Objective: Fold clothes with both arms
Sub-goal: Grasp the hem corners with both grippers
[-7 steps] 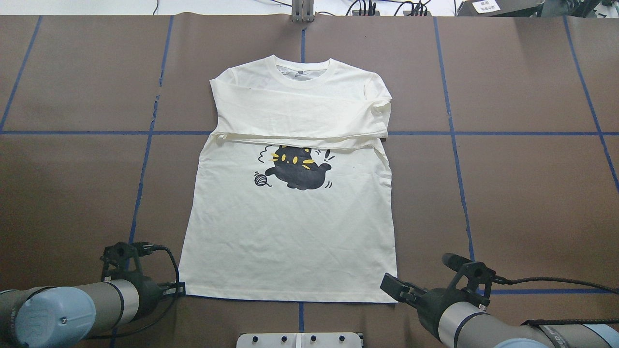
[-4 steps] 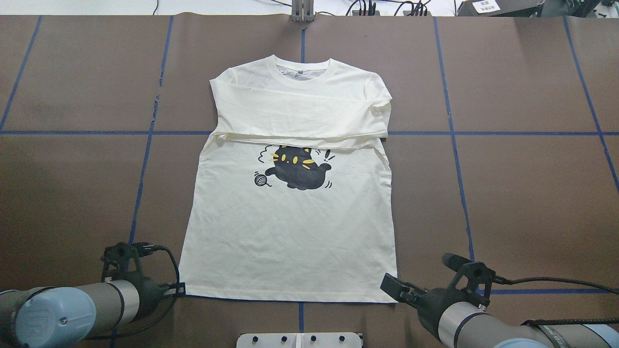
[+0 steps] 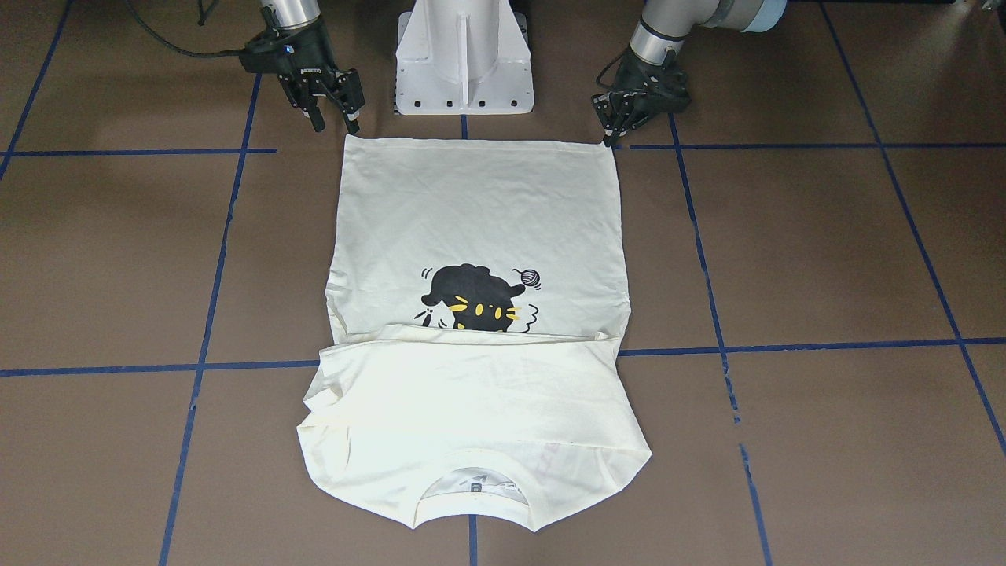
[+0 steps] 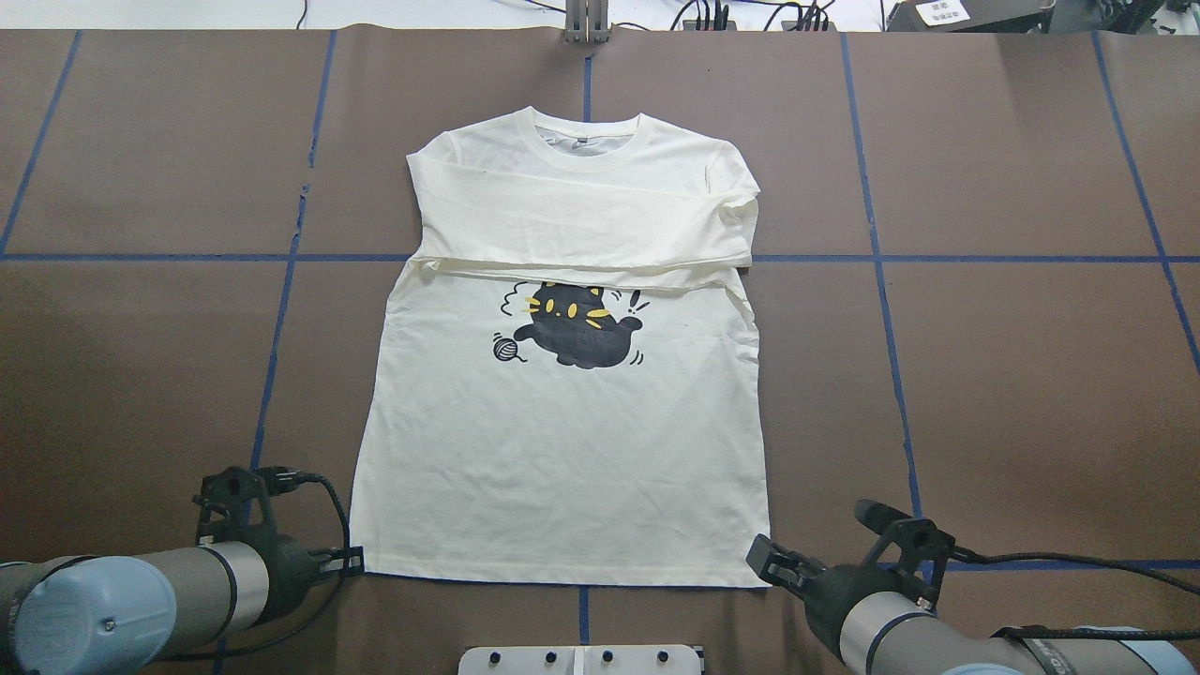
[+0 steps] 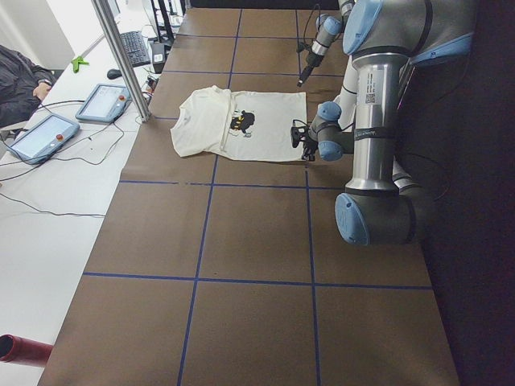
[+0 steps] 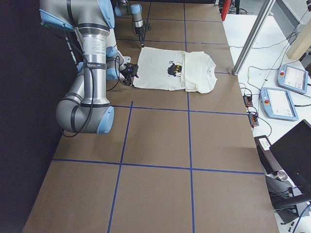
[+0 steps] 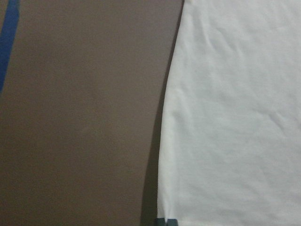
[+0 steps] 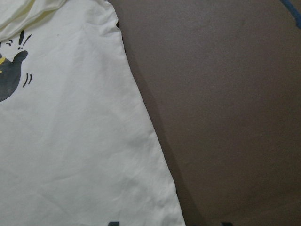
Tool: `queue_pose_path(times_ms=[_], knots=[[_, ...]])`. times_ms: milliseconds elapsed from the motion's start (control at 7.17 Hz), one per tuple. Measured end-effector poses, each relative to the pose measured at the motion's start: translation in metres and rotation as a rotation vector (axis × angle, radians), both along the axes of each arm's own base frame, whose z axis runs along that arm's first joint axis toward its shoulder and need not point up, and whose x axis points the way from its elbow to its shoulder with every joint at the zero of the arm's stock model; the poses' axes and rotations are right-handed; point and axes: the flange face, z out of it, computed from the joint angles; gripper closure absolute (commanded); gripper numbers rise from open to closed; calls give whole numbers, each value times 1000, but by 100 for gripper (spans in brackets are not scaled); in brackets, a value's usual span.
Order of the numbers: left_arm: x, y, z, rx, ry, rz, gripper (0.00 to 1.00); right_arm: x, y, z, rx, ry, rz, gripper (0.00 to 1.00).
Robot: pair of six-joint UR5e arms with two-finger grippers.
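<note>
The cream T-shirt lies flat, print up, on the brown table, collar far from me and both sleeves folded across the chest above the black cat print. My left gripper is low at the hem's left corner. In the left wrist view its fingertips are together at the cloth's edge, shut on the hem corner. My right gripper is open just outside the hem's right corner. In the front view it stands spread by the corner, and the left gripper is at the other.
The white pedestal base stands between the arms, behind the hem. Blue tape lines grid the brown table. Off the far edge are a metal post, two tablets and cables.
The left gripper has edged right and the hem's left corner has shifted slightly inward with it. The right gripper has come down slightly.
</note>
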Motion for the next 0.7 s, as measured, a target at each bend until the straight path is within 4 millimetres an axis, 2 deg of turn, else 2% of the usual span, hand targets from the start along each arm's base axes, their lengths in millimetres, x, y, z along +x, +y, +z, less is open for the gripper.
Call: queue_pose_path(times_ms=[418,558,697], knots=[[0,0,-2,0,4,1,100,-27,5,8,-2,44,-4,42],[0,0,-1,-1,4,1,100,-32,6,7,-2,61,-6,45],[0,0,-1,-1,4,2,100,-34,8,8,-1,78,-10,57]])
